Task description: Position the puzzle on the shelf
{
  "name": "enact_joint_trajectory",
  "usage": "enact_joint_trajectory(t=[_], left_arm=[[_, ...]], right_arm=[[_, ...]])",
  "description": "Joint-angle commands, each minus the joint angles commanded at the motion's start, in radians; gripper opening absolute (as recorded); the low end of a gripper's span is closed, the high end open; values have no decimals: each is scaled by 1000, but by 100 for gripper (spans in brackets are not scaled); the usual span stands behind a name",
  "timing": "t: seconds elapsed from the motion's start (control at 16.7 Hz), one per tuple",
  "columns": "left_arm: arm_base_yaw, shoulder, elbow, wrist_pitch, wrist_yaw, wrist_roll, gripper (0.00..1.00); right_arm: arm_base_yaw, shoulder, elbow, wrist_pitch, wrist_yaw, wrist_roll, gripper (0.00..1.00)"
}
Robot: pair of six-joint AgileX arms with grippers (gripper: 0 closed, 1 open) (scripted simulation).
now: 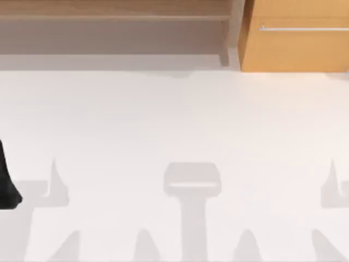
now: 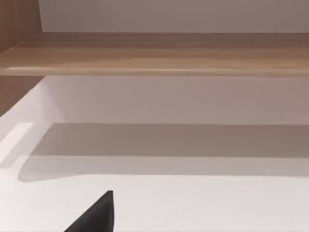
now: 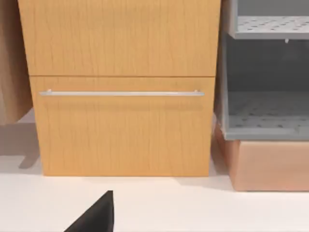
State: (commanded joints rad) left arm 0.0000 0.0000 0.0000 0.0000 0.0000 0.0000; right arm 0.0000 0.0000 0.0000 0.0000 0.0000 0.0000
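— Black finger tip (image 2: 96,215) of the left gripper sat closest in the left wrist view. Could you tell if the claw was spread or pressed together?

— No, I couldn't tell, and the same went for the right gripper's finger tip (image 3: 96,215) in its own wrist view.

— Where was the shelf?

— The shelf (image 1: 114,19) ran along the white table's (image 1: 174,125) far edge, from the left to its upright post, just beside the orange-tan cabinet (image 1: 294,49) with its silver bar handle (image 1: 302,28).

— And the left arm?

— The left arm (image 1: 6,183) stood at the table's left edge.

— The puzzle?

— I couldn't place it.
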Motion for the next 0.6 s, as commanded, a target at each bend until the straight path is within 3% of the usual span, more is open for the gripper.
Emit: enact_joint_trajectory(t=[0.3,0.6], left_arm=[[0,0,0,0,0,0,100],[0,0,0,0,0,0,100]], right_arm=[[9,44,34,37,2,-40,100],[45,292,160,184,14,-233,100]])
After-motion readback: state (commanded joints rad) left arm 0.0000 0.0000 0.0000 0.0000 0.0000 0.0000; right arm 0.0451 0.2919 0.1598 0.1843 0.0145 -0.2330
